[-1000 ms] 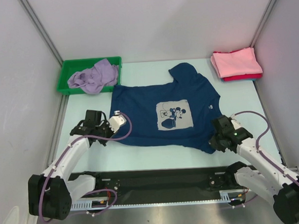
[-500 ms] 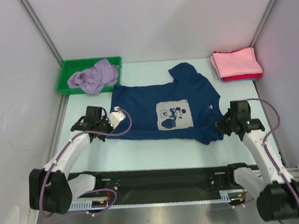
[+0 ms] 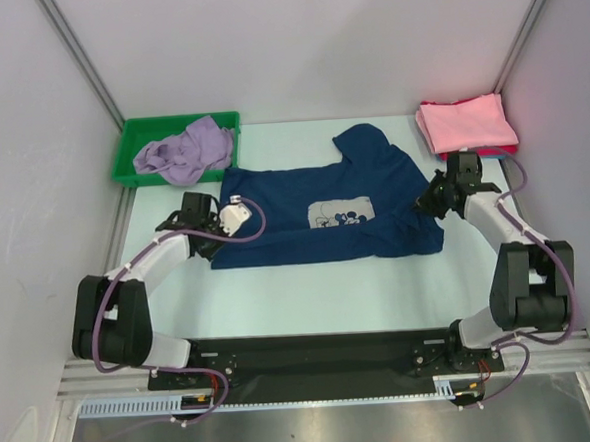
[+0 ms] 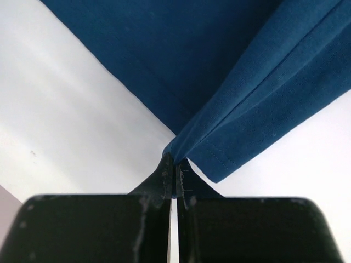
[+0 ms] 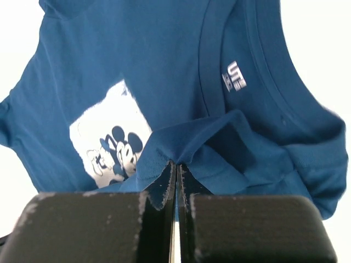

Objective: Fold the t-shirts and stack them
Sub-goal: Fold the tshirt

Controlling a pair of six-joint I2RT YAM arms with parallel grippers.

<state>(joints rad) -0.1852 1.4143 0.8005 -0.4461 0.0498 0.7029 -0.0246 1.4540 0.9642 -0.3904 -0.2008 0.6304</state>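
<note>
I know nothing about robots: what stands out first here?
A navy t-shirt lies mid-table, its near hem folded onto the cartoon print; the left arm and right arm pinch its corners in shut jaws. A lavender t-shirt fills a green bin far left, pink folded t-shirts sit far right.

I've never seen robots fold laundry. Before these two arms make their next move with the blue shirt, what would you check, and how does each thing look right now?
1. Left gripper pinching the navy t-shirt: ok, shut on its hemmed edge.
2. Right gripper pinching it too: ok, shut on a pucker of cloth.
3. Fold even: ok, the folded edge nearest the arms looks fairly straight.
4. Cloth smooth: not ok, it bunches around the right pinch.
5. Room beside the pink stack: cannot tell, the right gripper is close to it.
6. Lavender t-shirt out of the way: ok, it lies in the green bin.
</note>
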